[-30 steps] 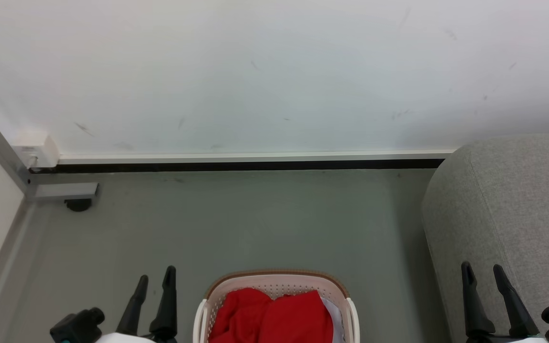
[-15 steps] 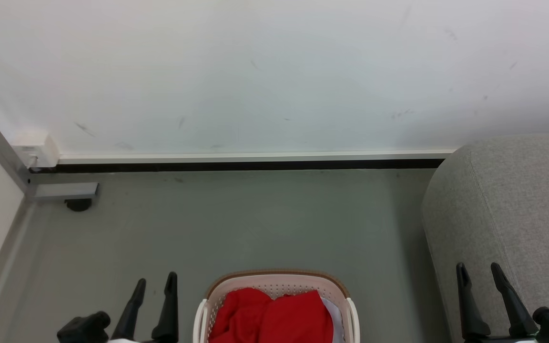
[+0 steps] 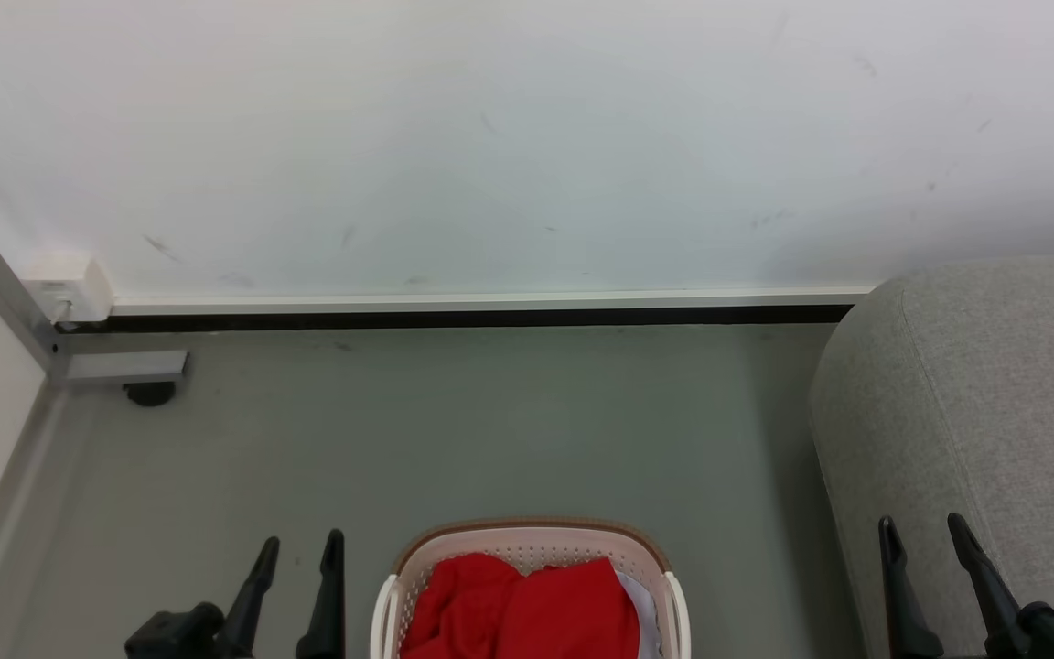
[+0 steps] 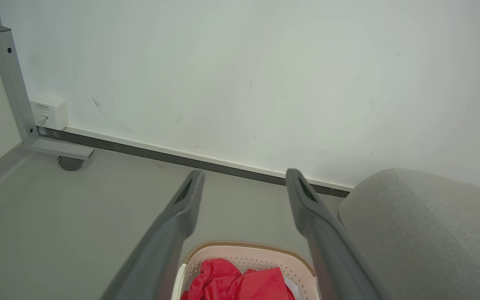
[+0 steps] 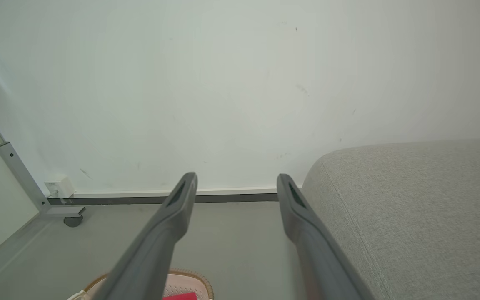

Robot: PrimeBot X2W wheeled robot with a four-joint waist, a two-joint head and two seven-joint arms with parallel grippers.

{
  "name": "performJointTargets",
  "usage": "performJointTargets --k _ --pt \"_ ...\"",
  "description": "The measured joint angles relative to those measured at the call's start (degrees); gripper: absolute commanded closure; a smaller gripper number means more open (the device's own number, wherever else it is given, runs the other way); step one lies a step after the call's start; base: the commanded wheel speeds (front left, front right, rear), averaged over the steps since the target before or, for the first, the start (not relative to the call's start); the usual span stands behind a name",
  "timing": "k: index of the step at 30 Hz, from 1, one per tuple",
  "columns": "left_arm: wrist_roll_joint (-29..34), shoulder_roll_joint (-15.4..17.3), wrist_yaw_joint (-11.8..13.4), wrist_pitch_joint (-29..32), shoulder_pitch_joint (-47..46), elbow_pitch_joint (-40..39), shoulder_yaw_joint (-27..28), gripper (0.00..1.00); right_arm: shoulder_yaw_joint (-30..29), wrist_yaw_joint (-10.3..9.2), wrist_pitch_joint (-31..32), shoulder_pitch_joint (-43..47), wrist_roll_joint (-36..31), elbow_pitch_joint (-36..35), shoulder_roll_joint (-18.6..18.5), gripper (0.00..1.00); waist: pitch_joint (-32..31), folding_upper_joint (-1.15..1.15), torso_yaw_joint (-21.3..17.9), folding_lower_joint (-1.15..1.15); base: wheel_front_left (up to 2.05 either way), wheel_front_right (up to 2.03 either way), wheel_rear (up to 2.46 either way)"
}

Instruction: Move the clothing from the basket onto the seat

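Bright red clothing (image 3: pixel 522 609) lies bunched in the cream basket (image 3: pixel 532 536) with the brown rim, on the floor at the bottom middle of the head view. The left wrist view also shows the clothing (image 4: pixel 240 281) in the basket (image 4: pixel 244 248). The grey seat (image 3: pixel 975 412) stands to the right of the basket, its rounded end toward the wall. My left gripper (image 3: pixel 301 545) hangs open left of the basket, nothing between its fingers. My right gripper (image 3: pixel 925 529) is open in front of the seat's side. In the right wrist view, the seat (image 5: pixel 411 208) sits right of the fingers (image 5: pixel 179 200).
A white wall with a dark skirting strip (image 3: pixel 454 318) runs behind the bare grey floor (image 3: pixel 490 430). At the left stand a grey metal frame leg with a castor (image 3: pixel 150 394) and a white socket box (image 3: pixel 68 284).
Both grippers have dropped a little toward the bottom edge of the head view, the left one also shifting slightly right. Basket, clothing and seat are unmoved.
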Motion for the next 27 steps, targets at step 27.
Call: performJointTargets --k 27 --pt "5.37 0.11 -0.26 -1.91 0.38 0.55 -0.08 0.0 0.09 0.0 -1.77 0.74 -4.58 0.78 0.44 0.0 0.21 0.0 -0.75 0.0 0.0 0.0 0.0"
